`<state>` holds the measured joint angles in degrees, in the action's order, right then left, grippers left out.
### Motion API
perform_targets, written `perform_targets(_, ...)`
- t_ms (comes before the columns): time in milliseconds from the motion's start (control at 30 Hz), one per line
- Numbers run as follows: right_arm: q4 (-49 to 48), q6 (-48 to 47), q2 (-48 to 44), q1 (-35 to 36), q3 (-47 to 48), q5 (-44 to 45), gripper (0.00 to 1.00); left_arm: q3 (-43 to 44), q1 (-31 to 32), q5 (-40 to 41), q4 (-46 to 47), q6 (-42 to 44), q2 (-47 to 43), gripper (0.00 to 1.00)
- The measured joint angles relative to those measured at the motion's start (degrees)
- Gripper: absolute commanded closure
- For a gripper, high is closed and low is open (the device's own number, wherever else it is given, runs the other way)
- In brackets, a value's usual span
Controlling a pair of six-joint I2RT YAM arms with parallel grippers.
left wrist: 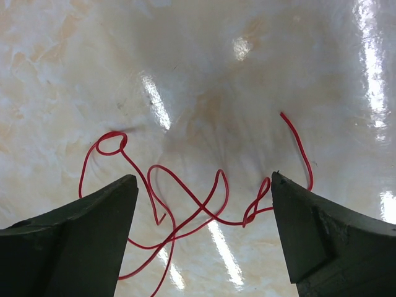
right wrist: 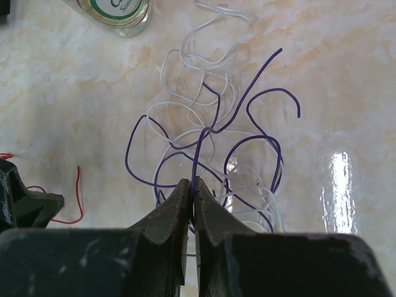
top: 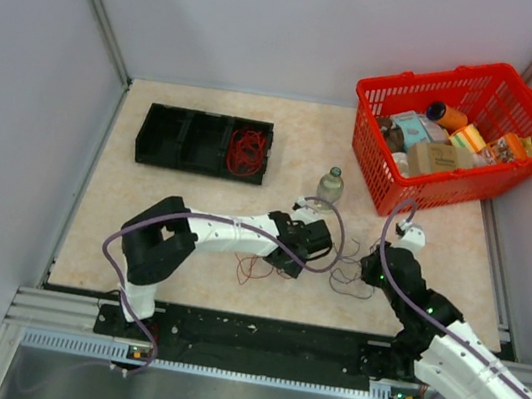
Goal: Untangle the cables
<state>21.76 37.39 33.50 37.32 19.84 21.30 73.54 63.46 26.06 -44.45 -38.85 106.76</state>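
Right hand [right wrist: 192, 187] closed, pinching purple cable [right wrist: 198, 154]

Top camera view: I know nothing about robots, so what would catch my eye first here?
Probably the bright red basket at the far right of the table, full of packages. Next, mid-table, the right gripper is pinched shut on a purple wire heaped together with white wire, while the left gripper hangs open over a loose red wire.
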Motion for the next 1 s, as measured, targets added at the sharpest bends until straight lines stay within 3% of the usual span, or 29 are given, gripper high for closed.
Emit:
perform_targets(133,0.0,-0.3,-0.1,0.0,-0.1,0.0,0.94,-2.5,-1.0,-1.4,1.6,-0.3,0.0,0.08)
perform_targets(233,0.0,-0.3,-0.1,0.0,-0.1,-0.1,0.94,-3.7,-1.6,-2.1,3.2,0.0,-0.8,0.16)
perform_targets(333,-0.1,-0.3,-0.1,0.0,-0.2,-0.1,0.94,-5.0,-2.0,-3.2,4.8,0.0,-1.6,0.38)
perform_targets(467,-0.1,-0.3,-0.1,0.0,-0.3,-0.2,0.94,-6.1,-2.2,-4.1,6.3,0.4,-2.2,0.77)
perform_targets(567,-0.1,-0.4,-0.1,0.0,-0.3,-0.2,0.94,-6.3,-2.3,-4.1,6.3,1.1,-2.7,0.97)
perform_targets(800,-0.1,-0.4,-0.1,0.0,-0.3,-0.2,0.94,-7.4,-6.3,-5.0,8.2,4.8,-11.6,1.0)
perform_targets(1000,-0.1,-0.4,-0.1,0.0,-0.3,-0.3,0.94,-6.3,-25.1,-14.0,14.3,11.0,-20.7,1.0)
